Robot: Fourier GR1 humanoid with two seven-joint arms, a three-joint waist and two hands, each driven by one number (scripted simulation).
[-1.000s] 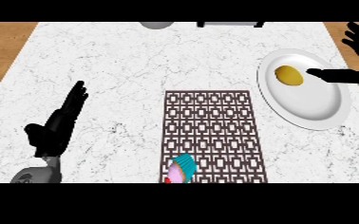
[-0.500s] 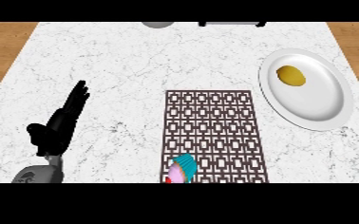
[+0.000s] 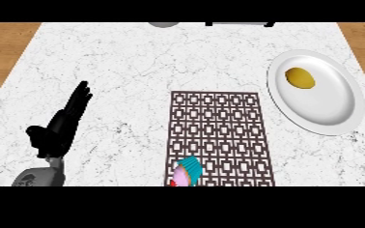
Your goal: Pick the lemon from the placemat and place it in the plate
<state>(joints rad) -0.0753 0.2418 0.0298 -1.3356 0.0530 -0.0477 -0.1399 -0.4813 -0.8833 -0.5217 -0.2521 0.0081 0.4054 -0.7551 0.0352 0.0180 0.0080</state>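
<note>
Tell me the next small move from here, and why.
Probably none beyond keeping clear: the lemon already lies on the white plate, off the placemat. The left hand rests open at the left; the right hand is out of view.

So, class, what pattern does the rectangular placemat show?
A dark brown lattice of squares on the rectangular placemat, seen in the head view.

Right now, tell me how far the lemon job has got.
Done: the lemon lies in the white plate at the right of the counter, off the placemat. In hand: nothing; the left robot hand rests open at the left, and the right robot hand is out of view. Left: nothing that shows. A cupcake sits on the placemat's near edge.
</note>
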